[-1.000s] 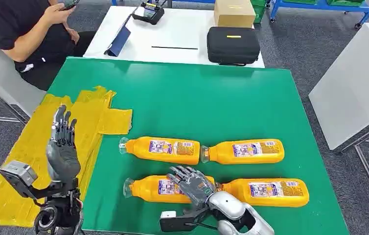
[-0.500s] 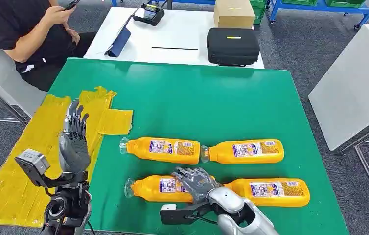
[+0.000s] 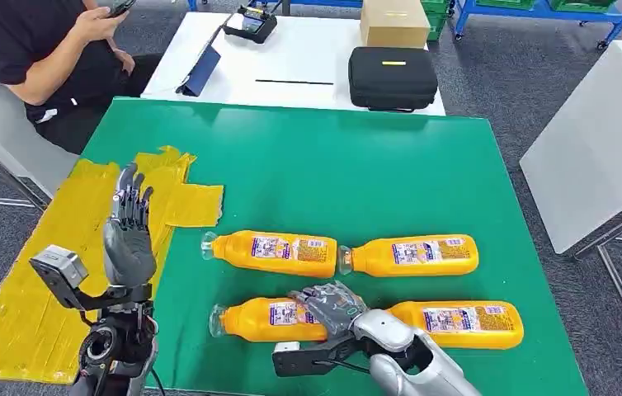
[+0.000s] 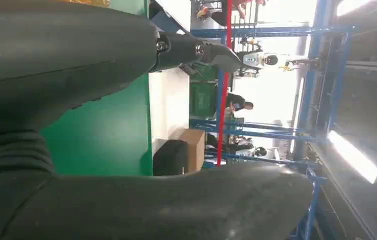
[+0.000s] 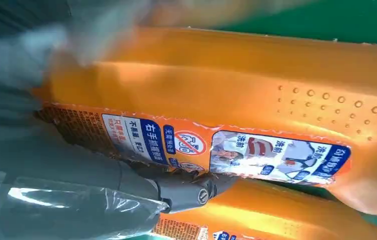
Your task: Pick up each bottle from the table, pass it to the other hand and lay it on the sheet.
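Four orange bottles lie on the green table [image 3: 332, 165] in two rows. My right hand [image 3: 336, 304] sits on the near-left bottle [image 3: 262, 319], its fingers curled over the bottle's thick end; the bottle lies flat on the table. In the right wrist view a dark finger [image 5: 186, 187] presses against that bottle's label [image 5: 226, 150]. The near-right bottle [image 3: 456, 323], far-left bottle [image 3: 270, 252] and far-right bottle [image 3: 415, 254] lie untouched. My left hand [image 3: 129, 239] is raised upright and open at the edge of the yellow sheet [image 3: 35, 272], holding nothing.
A person [image 3: 44, 49] sits at the far left corner holding a phone. Behind the green table a white table carries a black case [image 3: 393, 76], a cardboard box [image 3: 394, 21] and a tablet [image 3: 202, 70]. Another white table [image 3: 605, 124] stands to the right.
My right hand's fingers went from spread above the near-left bottle to curled down over it. My left hand moved right and a little farther away, staying upright and open.
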`<state>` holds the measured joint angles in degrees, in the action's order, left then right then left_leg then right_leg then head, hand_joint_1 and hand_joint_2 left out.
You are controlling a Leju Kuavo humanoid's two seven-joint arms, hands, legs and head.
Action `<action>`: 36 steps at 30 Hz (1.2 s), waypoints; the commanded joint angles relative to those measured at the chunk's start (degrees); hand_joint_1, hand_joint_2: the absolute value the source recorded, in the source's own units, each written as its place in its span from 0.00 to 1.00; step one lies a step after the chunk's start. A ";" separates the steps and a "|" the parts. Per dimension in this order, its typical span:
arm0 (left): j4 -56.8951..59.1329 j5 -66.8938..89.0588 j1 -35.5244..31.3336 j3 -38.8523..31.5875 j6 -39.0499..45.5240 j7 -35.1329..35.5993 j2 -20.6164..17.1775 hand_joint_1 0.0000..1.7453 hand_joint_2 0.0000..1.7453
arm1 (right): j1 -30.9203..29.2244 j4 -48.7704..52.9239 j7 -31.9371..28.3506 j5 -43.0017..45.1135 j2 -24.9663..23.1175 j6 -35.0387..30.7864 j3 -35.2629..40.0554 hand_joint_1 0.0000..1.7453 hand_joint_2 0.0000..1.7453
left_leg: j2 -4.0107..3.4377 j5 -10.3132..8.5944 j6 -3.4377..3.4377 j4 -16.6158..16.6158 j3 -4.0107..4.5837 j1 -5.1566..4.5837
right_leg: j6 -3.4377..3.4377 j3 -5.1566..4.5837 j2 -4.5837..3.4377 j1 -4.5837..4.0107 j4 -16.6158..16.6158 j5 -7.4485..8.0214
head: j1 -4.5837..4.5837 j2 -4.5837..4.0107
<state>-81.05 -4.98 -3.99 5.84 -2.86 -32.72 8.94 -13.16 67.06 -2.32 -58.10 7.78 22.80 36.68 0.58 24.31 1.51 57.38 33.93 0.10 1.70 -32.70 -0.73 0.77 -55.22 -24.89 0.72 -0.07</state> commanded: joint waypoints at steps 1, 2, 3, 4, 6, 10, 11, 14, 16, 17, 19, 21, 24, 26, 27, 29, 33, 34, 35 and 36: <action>3.84 -0.47 -2.42 1.13 0.25 0.29 -2.10 0.00 0.00 | -0.72 -3.59 -2.13 2.87 1.00 -0.55 3.03 1.00 1.00 | 0.04 0.00 -0.08 -0.09 -0.18 0.00 | -0.08 0.20 0.14 -0.01 0.08 -0.03 | 0.02 0.00; 3.71 -0.67 -2.35 1.17 0.31 0.23 -2.21 0.00 0.00 | -0.53 -2.51 -3.10 4.97 0.55 -1.93 1.79 1.00 1.00 | 0.03 0.00 -0.06 -0.07 -0.13 -0.02 | -0.06 0.14 0.10 0.01 0.05 -0.02 | 0.00 0.00; 3.34 -0.80 -2.14 1.16 0.38 0.19 -2.29 0.00 0.00 | -0.56 -1.22 -3.38 6.01 0.28 -2.97 0.91 1.00 1.00 | 0.02 0.00 -0.06 -0.05 -0.09 -0.01 | -0.05 0.11 0.08 0.00 0.04 -0.02 | 0.00 0.00; 2.80 -1.09 -1.79 0.93 0.50 0.17 -2.25 0.00 0.00 | -0.07 0.11 -3.91 9.23 -1.05 -4.20 -2.14 1.00 1.00 | 0.02 0.01 -0.08 -0.07 -0.14 -0.02 | -0.08 0.15 0.11 0.01 0.05 -0.03 | 0.02 0.00; 1.57 -2.28 -1.07 0.22 0.79 0.71 -1.95 0.00 0.00 | 0.56 3.71 -5.30 14.47 -3.15 -5.48 -7.93 1.00 1.00 | -0.02 0.01 -0.05 -0.03 -0.04 -0.02 | -0.05 0.04 0.04 0.02 0.00 -0.02 | -0.02 0.00; -0.47 -6.36 0.34 -2.95 2.42 3.23 -0.63 0.00 0.00 | 2.00 11.02 -11.65 26.16 -8.45 -6.62 -20.07 1.00 1.00 | -0.15 0.05 -0.11 0.03 0.11 -0.04 | -0.10 -0.11 -0.04 0.02 -0.13 -0.05 | 0.00 0.00; -1.12 -9.75 0.88 -4.06 0.38 3.23 -0.64 0.00 0.00 | 1.85 12.26 -14.23 30.16 -9.09 -5.18 -21.99 1.00 1.00 | -0.12 0.04 -0.08 0.03 0.14 -0.05 | -0.08 -0.13 -0.03 0.03 -0.13 -0.05 | 0.02 0.00; -2.59 -11.02 2.33 -6.28 0.02 3.21 -0.80 0.00 1.00 | 1.53 14.37 -16.59 35.68 -9.80 -2.57 -23.65 1.00 1.00 | -0.20 0.06 -0.06 0.02 0.13 -0.01 | -0.07 -0.13 -0.12 -0.01 -0.10 -0.04 | 0.02 0.00; -3.59 -11.03 3.38 -7.16 -0.60 3.12 -0.78 0.00 1.00 | 1.97 14.00 -17.70 36.62 -9.21 -3.69 -22.45 1.00 1.00 | -0.20 0.10 -0.07 0.01 0.05 0.01 | -0.08 -0.05 -0.08 -0.03 -0.07 -0.08 | 0.00 0.00; -3.86 -10.97 3.73 -7.26 -0.83 3.10 -0.78 0.00 1.00 | 2.26 13.67 -18.42 37.42 -9.39 -4.59 -22.60 1.00 1.00 | -0.14 0.06 -0.05 -0.02 0.08 0.02 | -0.05 -0.05 -0.04 -0.02 -0.03 -0.06 | 0.02 0.00; -4.90 -10.81 4.96 -7.25 -1.24 3.05 -0.85 0.00 1.00 | 2.72 13.18 -20.28 40.69 -8.95 -5.42 -22.37 1.00 1.00 | -0.12 0.07 -0.05 -0.03 0.06 0.03 | -0.06 -0.03 -0.02 -0.03 -0.01 -0.06 | 0.00 0.00; -6.48 -11.09 6.77 -6.69 -2.12 3.11 -0.81 0.00 1.00 | 2.78 12.88 -21.81 44.56 -8.27 -6.54 -21.62 1.00 1.00 | -0.11 0.07 -0.06 -0.03 0.06 0.01 | -0.07 -0.01 -0.01 -0.01 -0.01 -0.08 | 0.00 0.00; -8.25 -11.66 8.55 -4.43 -3.69 3.84 -0.88 0.00 1.00 | 1.11 10.97 -21.69 46.42 -8.56 -9.95 -20.17 1.00 1.00 | -0.19 0.12 -0.07 -0.01 0.06 -0.02 | -0.08 -0.03 -0.08 0.01 -0.04 -0.09 | 0.00 0.00; -8.84 -12.80 8.65 -2.52 -4.87 4.18 -1.15 0.00 1.00 | -0.62 8.67 -20.79 46.77 -9.29 -11.97 -18.20 1.00 1.00 | -0.22 0.13 -0.09 0.00 0.05 -0.02 | -0.09 -0.03 -0.10 0.01 -0.05 -0.09 | -0.02 0.00; -8.69 -13.85 8.40 -1.62 -5.91 4.76 -1.46 0.00 1.00 | -1.11 7.73 -20.11 46.36 -9.54 -12.67 -17.45 1.00 1.00 | -0.25 0.12 -0.09 0.01 0.08 -0.02 | -0.10 -0.08 -0.14 0.01 -0.07 -0.08 | 0.02 0.00; -8.02 -15.18 7.38 1.27 -7.48 5.58 -1.76 0.00 1.00 | -3.20 3.45 -18.51 43.67 -12.00 -14.87 -14.52 1.00 1.00 | -0.23 0.08 -0.09 0.00 0.13 -0.01 | -0.10 -0.13 -0.13 0.00 -0.06 -0.04 | 0.00 0.00; -7.82 -16.99 6.68 5.14 -8.72 6.80 -2.35 0.00 1.00 | -6.67 -2.40 -15.90 38.52 -15.08 -18.00 -9.71 1.00 1.00 | -0.38 0.06 -0.10 -0.05 0.11 0.00 | -0.10 -0.14 -0.29 -0.01 -0.03 0.02 | 0.02 0.00; -7.75 -17.39 6.42 6.22 -9.28 7.65 -2.51 0.00 1.00 | -7.57 -3.67 -14.83 37.09 -15.72 -18.83 -8.62 1.00 1.00 | -0.44 0.09 -0.14 -0.05 0.03 0.01 | -0.14 -0.09 -0.31 -0.02 -0.05 -0.01 | 0.00 0.00; -7.71 -17.39 6.36 6.38 -9.28 7.70 -2.44 0.00 1.00 | -7.70 -3.81 -14.74 37.01 -15.87 -18.89 -8.52 1.00 1.00 | -0.35 0.05 -0.09 -0.03 0.15 0.04 | -0.10 -0.18 -0.24 -0.05 -0.04 0.02 | 0.00 0.00; -7.22 -17.71 5.79 7.39 -9.72 8.86 -2.72 0.00 1.00 | -8.29 -4.60 -13.55 35.06 -15.90 -20.64 -7.78 1.00 1.00 | -0.23 0.02 -0.07 -0.04 0.18 0.03 | -0.08 -0.17 -0.13 -0.04 -0.03 0.00 | 0.04 0.00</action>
<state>-89.31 -21.07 3.83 6.10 -11.04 -26.71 8.74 -13.97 75.03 -19.27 -17.80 -3.85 6.18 20.94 0.55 24.27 1.52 57.38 34.25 0.16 1.69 -32.94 -0.74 0.72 -55.26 -24.87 0.77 -0.07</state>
